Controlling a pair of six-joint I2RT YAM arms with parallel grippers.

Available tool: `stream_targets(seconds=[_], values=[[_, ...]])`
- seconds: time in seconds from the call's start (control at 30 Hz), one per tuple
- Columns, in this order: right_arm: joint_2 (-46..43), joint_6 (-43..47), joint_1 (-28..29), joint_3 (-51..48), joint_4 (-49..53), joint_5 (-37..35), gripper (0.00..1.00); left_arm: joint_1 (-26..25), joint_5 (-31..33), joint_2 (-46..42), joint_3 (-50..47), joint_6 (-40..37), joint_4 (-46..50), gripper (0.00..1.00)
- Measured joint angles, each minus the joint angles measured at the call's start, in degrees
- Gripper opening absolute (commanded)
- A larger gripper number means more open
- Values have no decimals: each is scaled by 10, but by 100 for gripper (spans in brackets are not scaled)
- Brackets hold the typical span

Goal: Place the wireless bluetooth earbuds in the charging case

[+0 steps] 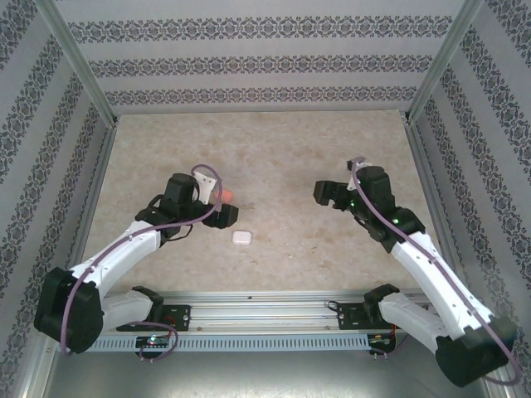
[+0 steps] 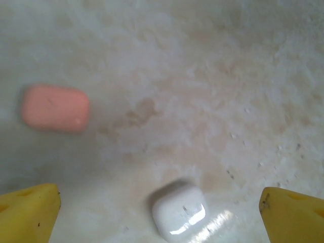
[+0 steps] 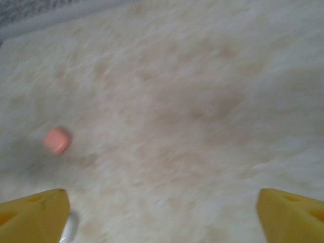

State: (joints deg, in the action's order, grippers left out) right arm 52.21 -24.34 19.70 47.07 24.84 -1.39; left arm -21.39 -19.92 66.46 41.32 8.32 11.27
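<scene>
Pinching off-centre, the wide, empty left tool could squirt the glossy white rounded case across the marbled tabletop; right tool equally wide.

A: Where does the top camera sit?
B: High behind the near edge, looking down over the whole table.
A: And the wrist cameras?
B: Low and close, each peering past its own yellow fingertips. All three views share the coral case, left of centre.
</scene>
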Motion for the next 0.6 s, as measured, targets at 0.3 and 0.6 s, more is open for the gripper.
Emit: stream_targets(seconds=[0.3, 0.6], values=[[-101, 104, -86, -212, -161, -182, 98, 56, 191, -68, -51, -118, -113, 100], [-50, 150, -156, -316, -333, -168, 98, 128, 278, 0, -146, -123, -273, 100]])
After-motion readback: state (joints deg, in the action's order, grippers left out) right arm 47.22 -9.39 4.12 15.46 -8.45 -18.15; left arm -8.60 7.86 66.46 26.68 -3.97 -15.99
